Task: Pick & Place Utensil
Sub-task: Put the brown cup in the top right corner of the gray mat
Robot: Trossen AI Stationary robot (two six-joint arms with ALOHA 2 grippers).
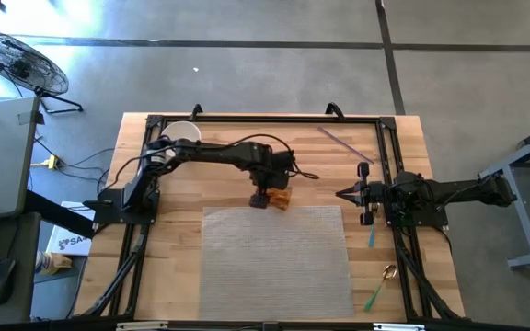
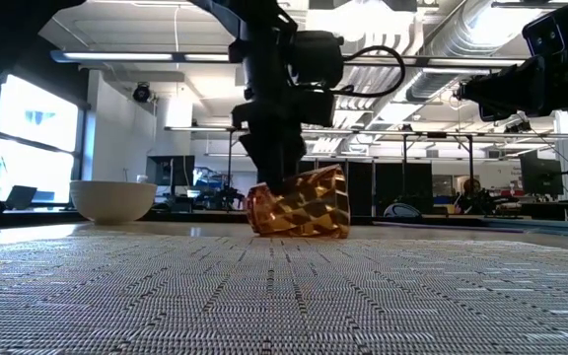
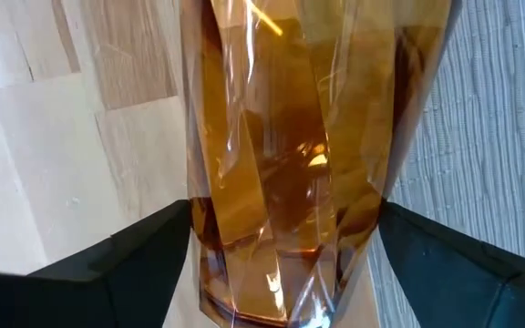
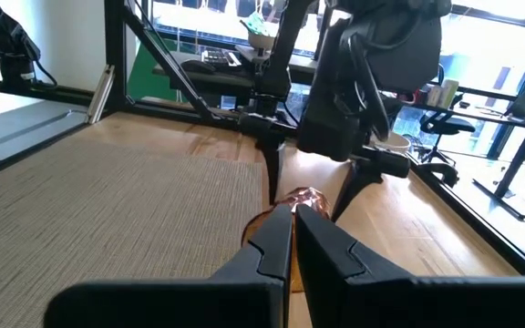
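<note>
An amber faceted cup (image 1: 282, 198) lies tilted at the far edge of the grey woven mat (image 1: 274, 262). In the low view its wider end (image 2: 338, 202) points to the picture's right. My left gripper (image 1: 263, 197) comes down on the cup's narrower end and is shut on it. My right gripper (image 1: 341, 194) hovers shut and empty to the right of the cup, pointing at it. It also shows in the right wrist view (image 4: 293, 228). Thin utensils lie at the table's right: a purple one (image 1: 343, 142) and two teal ones (image 1: 372, 237) (image 1: 374, 296). My left gripper has the amber cup between its two fingers (image 3: 144, 255), one on each side of the cup's wall (image 3: 210, 228) near the narrower end. The fingers come from above, pointing down, across the cup. The cup is tilted, its lower side (image 2: 294, 233) at the table.
A white bowl (image 1: 184, 131) stands at the far left, and shows in the low view (image 2: 113, 200). The gold head of one teal utensil lies by the right frame rail. A black frame (image 1: 247, 118) runs round the table. The mat's near half is bare.
</note>
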